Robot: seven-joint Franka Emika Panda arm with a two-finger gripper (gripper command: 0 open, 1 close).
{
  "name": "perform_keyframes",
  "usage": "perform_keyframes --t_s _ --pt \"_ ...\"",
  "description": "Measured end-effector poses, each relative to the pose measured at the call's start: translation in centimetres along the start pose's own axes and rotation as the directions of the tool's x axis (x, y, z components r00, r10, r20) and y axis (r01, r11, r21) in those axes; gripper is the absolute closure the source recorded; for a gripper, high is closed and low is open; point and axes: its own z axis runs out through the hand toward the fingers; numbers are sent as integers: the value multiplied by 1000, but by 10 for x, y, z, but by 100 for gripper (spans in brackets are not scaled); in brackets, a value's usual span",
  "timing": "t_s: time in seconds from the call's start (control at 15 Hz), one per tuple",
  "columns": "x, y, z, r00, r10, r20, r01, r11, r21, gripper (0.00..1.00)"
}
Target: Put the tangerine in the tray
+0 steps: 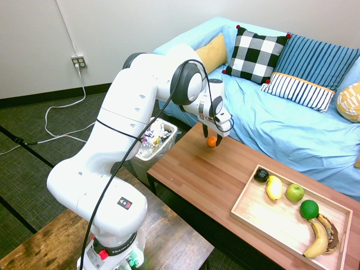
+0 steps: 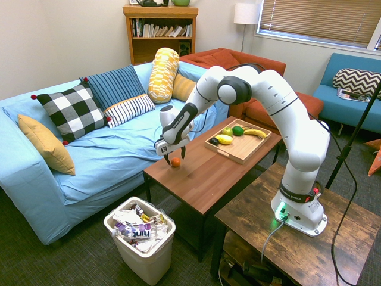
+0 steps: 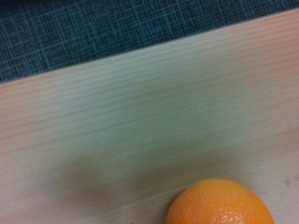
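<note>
Tangerine (image 1: pixel 211 142) sits on coffee table (image 1: pixel 208 174) (by blue sofa (image 1: pixel 281 121)), pincer (image 1: pixel 212 141) apart around it.

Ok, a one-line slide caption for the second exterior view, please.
Open gripper lowered around the tangerine on the coffee table, far from the fruit-filled tray.

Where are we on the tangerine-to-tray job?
Done: approach only; the gripper stands open over the tangerine. In hand: nothing gripped yet; the fruit sits on the coffee table near its sofa-side end. Left: close, lift, carry it to the tray at the far end and release.
</note>
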Motion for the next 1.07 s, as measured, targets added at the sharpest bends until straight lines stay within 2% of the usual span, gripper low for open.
perform_keyframes --t_s 0.8,1.07 --pt "0 -2 9 1000 15 27 -15 1000 4 100" --pt "16 -5 -18 1000 17 10 -18 999 40 100"
